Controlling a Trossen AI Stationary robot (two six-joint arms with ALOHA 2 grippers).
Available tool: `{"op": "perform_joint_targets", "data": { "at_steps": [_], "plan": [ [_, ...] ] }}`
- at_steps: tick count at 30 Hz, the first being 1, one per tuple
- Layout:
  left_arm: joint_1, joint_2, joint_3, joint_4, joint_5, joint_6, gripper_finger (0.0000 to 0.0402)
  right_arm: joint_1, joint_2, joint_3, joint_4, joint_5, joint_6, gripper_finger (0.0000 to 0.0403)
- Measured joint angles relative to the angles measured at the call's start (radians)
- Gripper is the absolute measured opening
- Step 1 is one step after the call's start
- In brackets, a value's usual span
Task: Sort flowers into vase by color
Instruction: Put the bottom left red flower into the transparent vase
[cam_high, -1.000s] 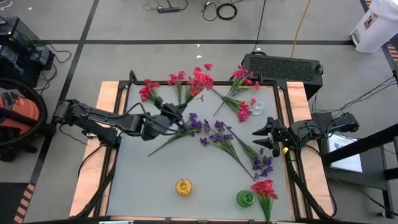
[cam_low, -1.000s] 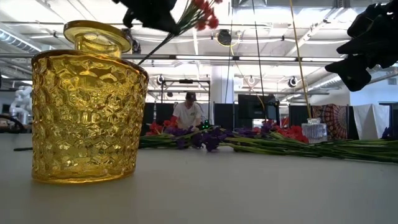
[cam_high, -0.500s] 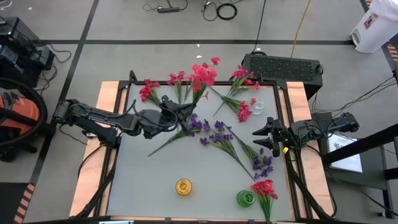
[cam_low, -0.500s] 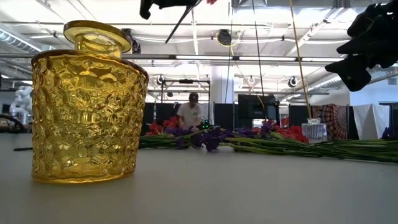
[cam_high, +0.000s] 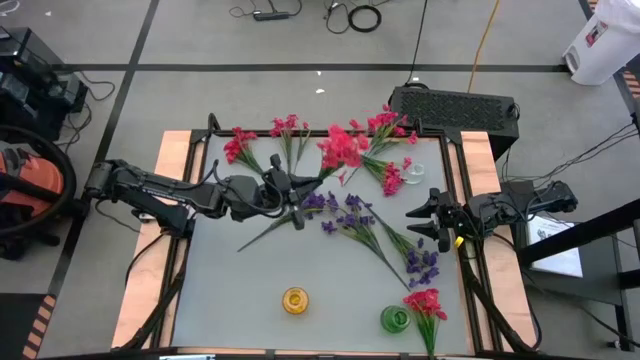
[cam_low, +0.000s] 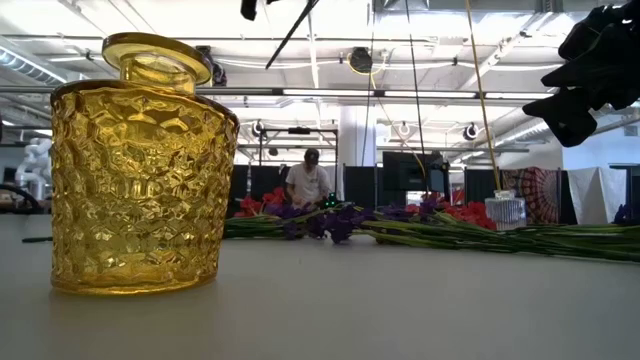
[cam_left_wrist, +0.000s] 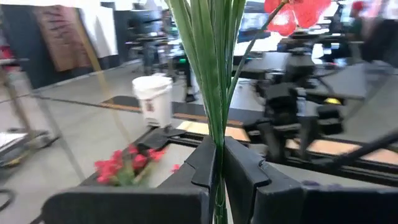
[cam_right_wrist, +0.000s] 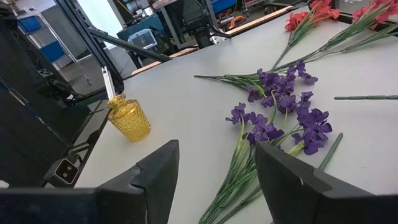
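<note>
- Lifted since a second ago, the red flower (cam_high: 343, 150) swung toward 3 o'clock, left gripper (cam_high: 283, 184) jaws pinching its stem
- Right gripper (cam_high: 418, 219) waits at 3 o'clock, jaws spread

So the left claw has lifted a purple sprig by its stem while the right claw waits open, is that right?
Not quite: the sprig clamped in the left claw is red, not purple, as the high view shows. The right claw does wait open at the table's right edge.

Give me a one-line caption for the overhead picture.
Left gripper lifts a red sprig over scattered flowers; right gripper waits open at the table's edge.
</note>
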Motion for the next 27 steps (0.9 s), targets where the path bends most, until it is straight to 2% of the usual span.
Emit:
{"op": "perform_joint_targets", "data": {
  "at_steps": [7, 19, 27],
  "plan": [
    [0.000, 0.001, 0.000, 0.000, 0.138, 0.021, 0.0028, 0.000, 0.000, 0.000, 0.000, 0.000, 0.000, 0.0203],
    [0.016, 0.001, 0.000, 0.000, 0.135, 0.017, 0.0028, 0.000, 0.000, 0.000, 0.018, 0.024, -0.018, 0.0203],
    [0.015, 0.001, 0.000, 0.000, 0.132, 0.016, 0.0028, 0.000, 0.000, 0.000, 0.016, 0.023, 0.028, 0.0203]
  ]
}}
